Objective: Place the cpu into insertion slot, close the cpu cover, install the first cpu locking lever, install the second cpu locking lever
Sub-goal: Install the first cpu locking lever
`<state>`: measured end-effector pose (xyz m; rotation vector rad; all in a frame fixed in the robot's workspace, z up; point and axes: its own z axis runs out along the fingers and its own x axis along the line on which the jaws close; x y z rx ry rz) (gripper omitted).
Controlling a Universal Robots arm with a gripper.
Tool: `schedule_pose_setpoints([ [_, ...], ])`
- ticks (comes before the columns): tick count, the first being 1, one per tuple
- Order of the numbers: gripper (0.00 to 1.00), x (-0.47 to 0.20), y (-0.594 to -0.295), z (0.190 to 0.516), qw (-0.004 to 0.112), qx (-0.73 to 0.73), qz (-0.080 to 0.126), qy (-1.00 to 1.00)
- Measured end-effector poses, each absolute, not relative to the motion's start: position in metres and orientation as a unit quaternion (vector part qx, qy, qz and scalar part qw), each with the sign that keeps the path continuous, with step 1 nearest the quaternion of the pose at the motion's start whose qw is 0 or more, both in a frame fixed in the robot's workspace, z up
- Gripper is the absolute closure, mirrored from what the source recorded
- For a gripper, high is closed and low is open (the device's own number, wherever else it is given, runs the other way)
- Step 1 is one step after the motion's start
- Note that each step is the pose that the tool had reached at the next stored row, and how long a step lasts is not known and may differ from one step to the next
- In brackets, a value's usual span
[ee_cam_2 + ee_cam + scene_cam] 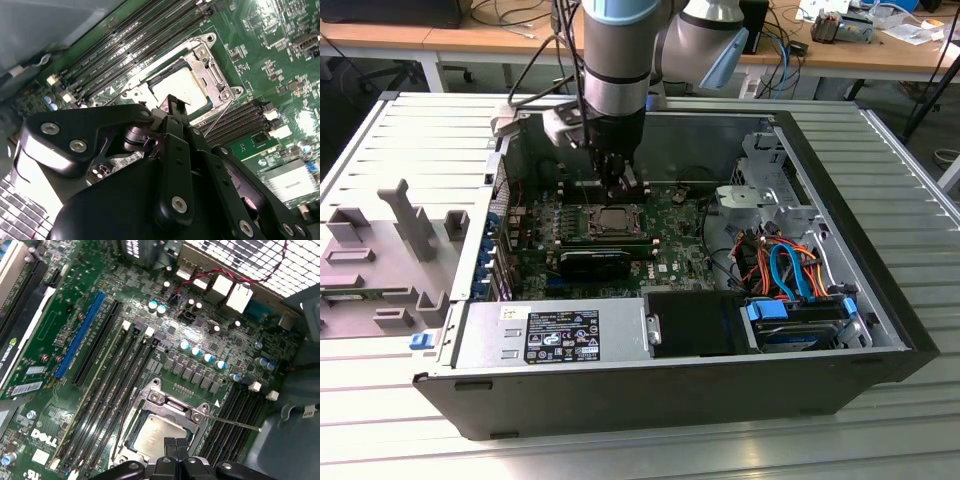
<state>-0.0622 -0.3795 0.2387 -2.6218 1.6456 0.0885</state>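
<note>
With jaws closed and empty above the cpu (156, 434) seated in the insertion slot (200, 75), the gripper (172, 102) should press the cpu cover (172, 407) squarely, clear of the thin levers.

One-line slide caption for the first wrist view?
Gripper with fingers together poised just above the cpu, seated in the insertion slot under the closed cpu cover.
</note>
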Motion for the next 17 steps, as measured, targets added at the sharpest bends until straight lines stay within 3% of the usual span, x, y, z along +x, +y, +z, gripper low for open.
schedule_pose_setpoints([
  [7, 0.89, -0.0621, -0.3795, 0.238, 0.013, -0.818, 0.021, 0.575],
  [17, 0.89, -0.0622, -0.3795, 0.2372, 0.013, -0.755, 0.018, 0.655],
])
